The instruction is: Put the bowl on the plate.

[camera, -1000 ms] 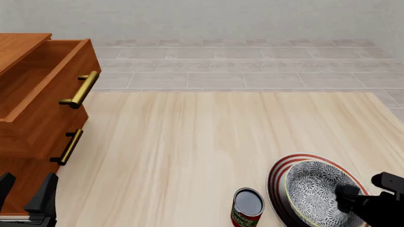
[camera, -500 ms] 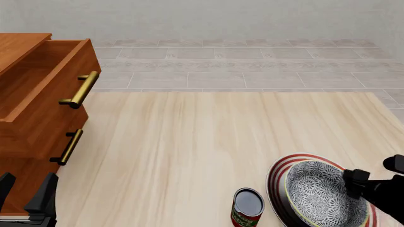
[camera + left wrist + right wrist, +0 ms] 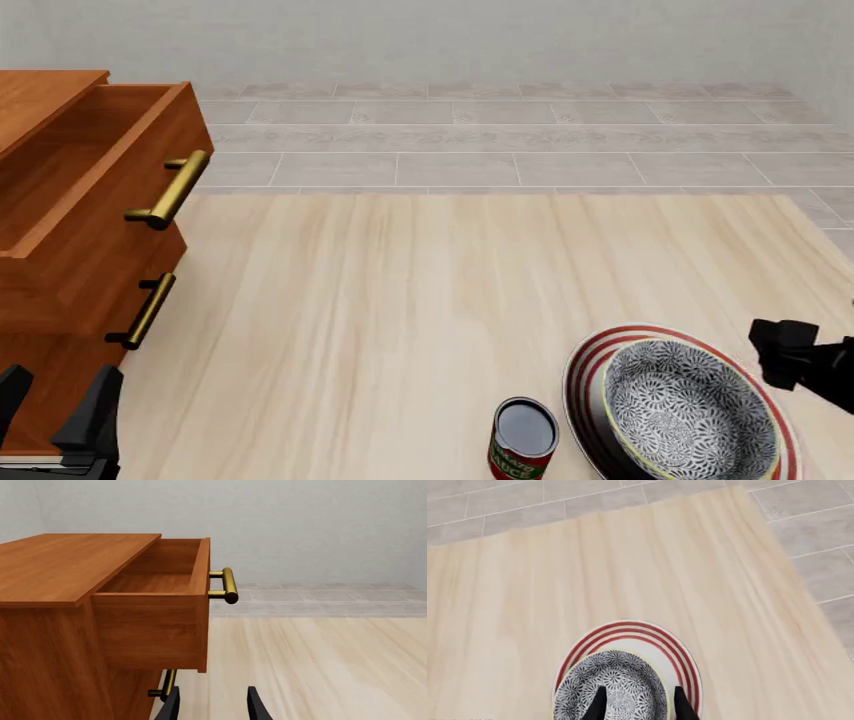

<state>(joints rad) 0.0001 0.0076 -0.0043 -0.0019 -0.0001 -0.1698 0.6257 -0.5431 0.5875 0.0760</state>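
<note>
The floral grey-and-white bowl (image 3: 687, 412) sits inside the red-ringed white plate (image 3: 582, 372) at the table's front right. It rests there with nothing gripping it. My right gripper (image 3: 806, 362) hovers above and to the right of the bowl, open and clear of its rim. Looking down from the right wrist, the bowl (image 3: 617, 682) lies on the plate (image 3: 627, 628) below the open right gripper (image 3: 639, 707), whose fingers hold nothing. At the front left corner my left gripper (image 3: 54, 415) is open and empty, beside the cabinet; the left wrist view shows the same gripper (image 3: 213, 710).
A small dark can with a red label (image 3: 522, 438) stands just left of the plate. A wooden cabinet (image 3: 60, 250) with its top drawer (image 3: 160, 600) pulled open and brass handles (image 3: 170, 190) fills the left side. Tiled floor lies beyond the table's far edge.
The right gripper has let go of the bowl's right rim and drawn up and to the right. The bowl stays on the plate. The left arm has not moved.
</note>
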